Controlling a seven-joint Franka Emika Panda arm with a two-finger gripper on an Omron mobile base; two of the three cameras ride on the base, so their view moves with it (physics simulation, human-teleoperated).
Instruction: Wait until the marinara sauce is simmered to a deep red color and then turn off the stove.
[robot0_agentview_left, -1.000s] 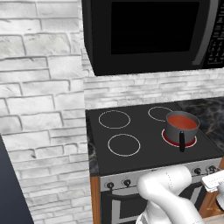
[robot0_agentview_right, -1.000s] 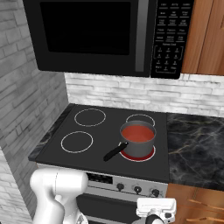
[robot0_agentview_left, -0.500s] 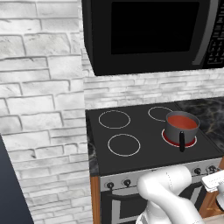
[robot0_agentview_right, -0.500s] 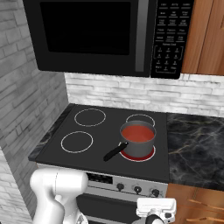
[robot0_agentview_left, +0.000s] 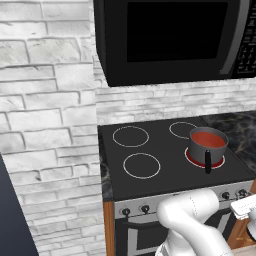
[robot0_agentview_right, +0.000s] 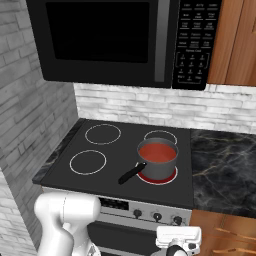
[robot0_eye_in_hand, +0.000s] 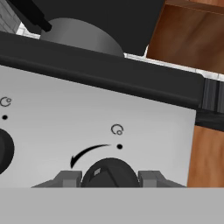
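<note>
- stove (robot0_agentview_left: 165, 172) sits between the brick wall on the left and the dark marble counter (robot0_agentview_right: 222, 170) on the right; black microwave (robot0_agentview_right: 115, 42) hangs over it, open air between the two.
- Small grey pot (robot0_agentview_right: 158, 161) is on the near right burner, whose ring glows red under it. The other three burners are bare white rings.
- marinara sauce (robot0_agentview_right: 157, 152) in the pot reads as a flat orange-red disc.
- Pot's black handle (robot0_agentview_right: 132, 174) is the long axis: it runs from the pot toward the near left, ending short of the cooktop's front edge.
- gripper (robot0_eye_in_hand: 109, 178) is low at the silver front panel, at the knob (robot0_eye_in_hand: 110, 173) nearest the panel's right end. One finger (robot0_eye_in_hand: 69, 177) sits on either side of the knob, close to its flanks; cannot tell whether they touch it.
- Right of that knob the panel ends against the wood cabinet (robot0_eye_in_hand: 208, 157); next knob to the left is well apart.
</note>
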